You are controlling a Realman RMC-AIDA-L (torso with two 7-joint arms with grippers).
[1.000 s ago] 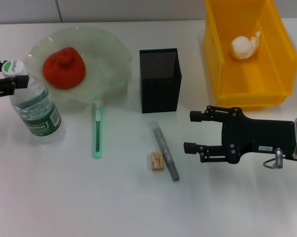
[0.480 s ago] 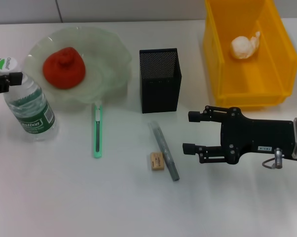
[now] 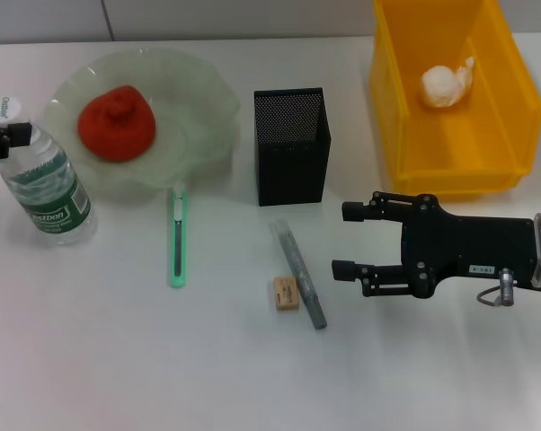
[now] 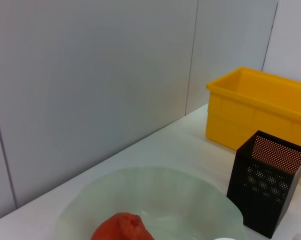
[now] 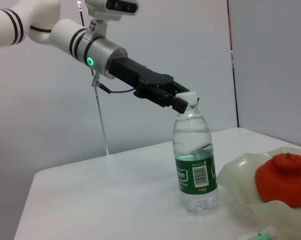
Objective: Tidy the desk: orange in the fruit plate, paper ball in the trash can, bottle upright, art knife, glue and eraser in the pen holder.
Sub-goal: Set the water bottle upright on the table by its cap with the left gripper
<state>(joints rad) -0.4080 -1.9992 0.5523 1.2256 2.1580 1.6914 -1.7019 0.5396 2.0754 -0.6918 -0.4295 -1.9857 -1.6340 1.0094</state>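
Red-orange orange (image 3: pixel 117 123), pale-green fruit plate (image 3: pixel 199 108), yellow trash can (image 3: pixel 450 148), black mesh pen holder (image 3: pixel 293 157).

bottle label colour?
Green with white print, on the clear plastic water bottle; right wrist view shows it best.

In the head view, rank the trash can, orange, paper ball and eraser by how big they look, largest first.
1. Trash can, by far the largest.
2. Orange.
3. Paper ball, clearly smaller than the orange.
4. Eraser, the smallest.
The eraser lies nearer the camera than the others and looks smallest anyway, so the order is safe.
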